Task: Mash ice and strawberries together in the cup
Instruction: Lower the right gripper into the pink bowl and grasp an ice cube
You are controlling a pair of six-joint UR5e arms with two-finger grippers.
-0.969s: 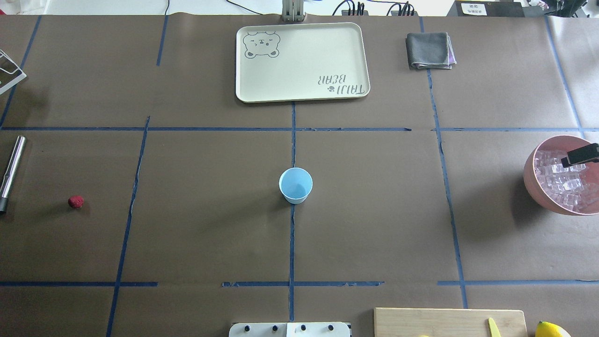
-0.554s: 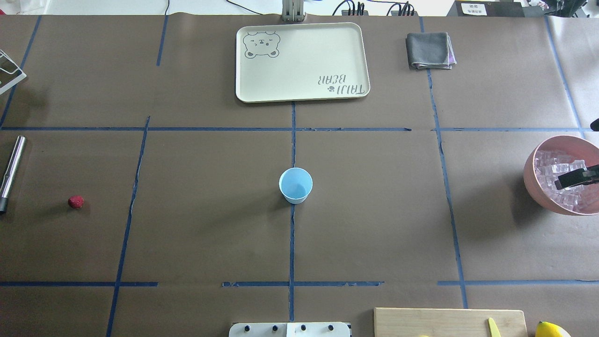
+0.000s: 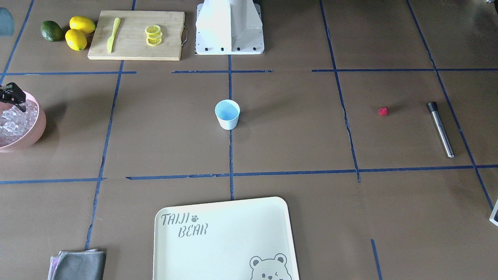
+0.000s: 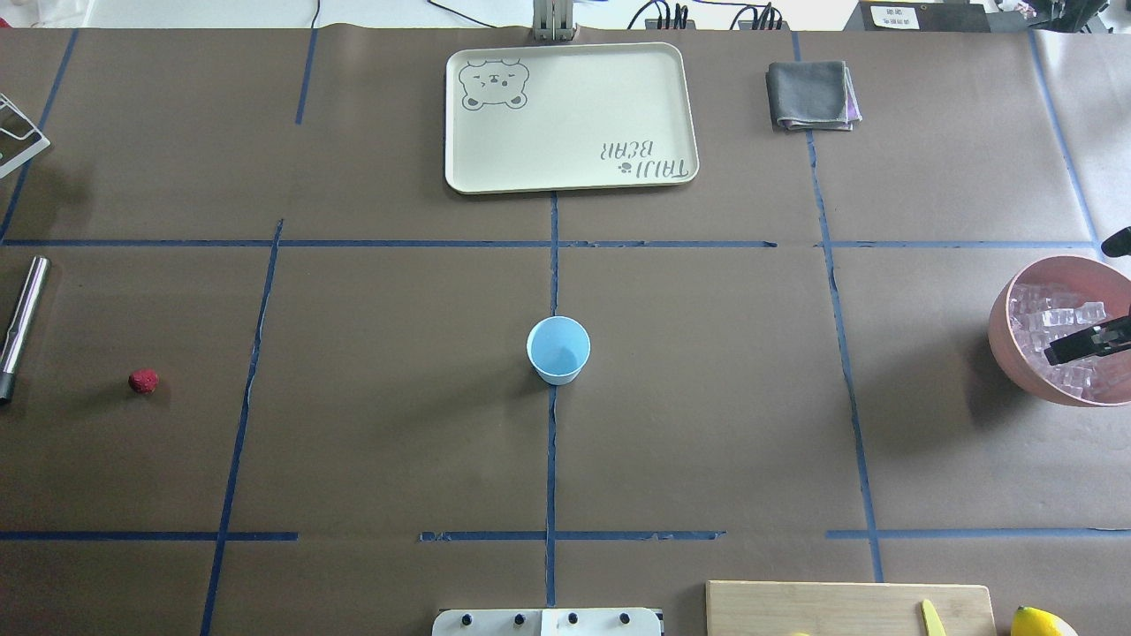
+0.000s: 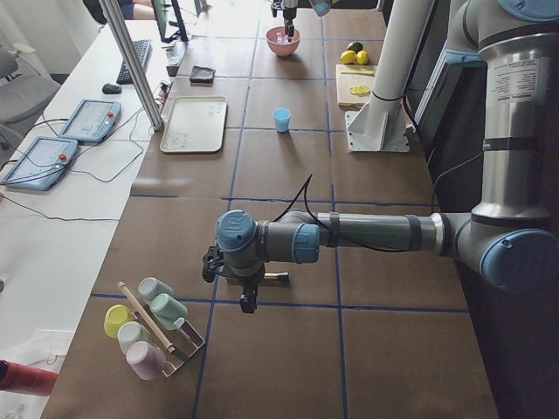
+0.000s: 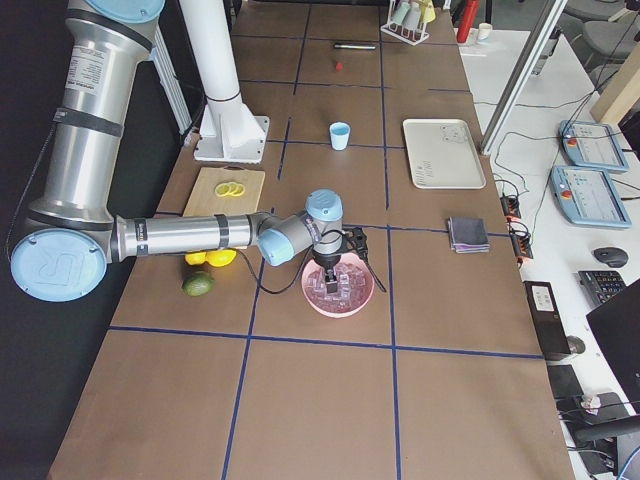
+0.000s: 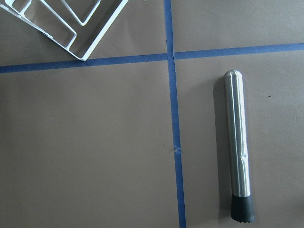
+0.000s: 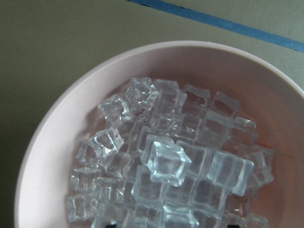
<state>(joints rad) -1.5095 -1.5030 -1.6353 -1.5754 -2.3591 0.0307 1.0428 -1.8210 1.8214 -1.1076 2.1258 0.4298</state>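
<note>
Right gripper (image 4: 1060, 353), jaws apart, over clear glassy ice (image 8: 166, 161) in pink bowl (image 8: 57, 142)

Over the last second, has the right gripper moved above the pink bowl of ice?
Yes. In the overhead view the right gripper slid from the pink bowl's far half to about its middle, toward the robot.

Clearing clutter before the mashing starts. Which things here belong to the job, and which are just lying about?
Job: cup, strawberry, ice, pink bowl holding it, steel rod (probably the masher).
Lying about: tray, cloth, board with knife and lemon slices, lemons, green fruit.
</note>
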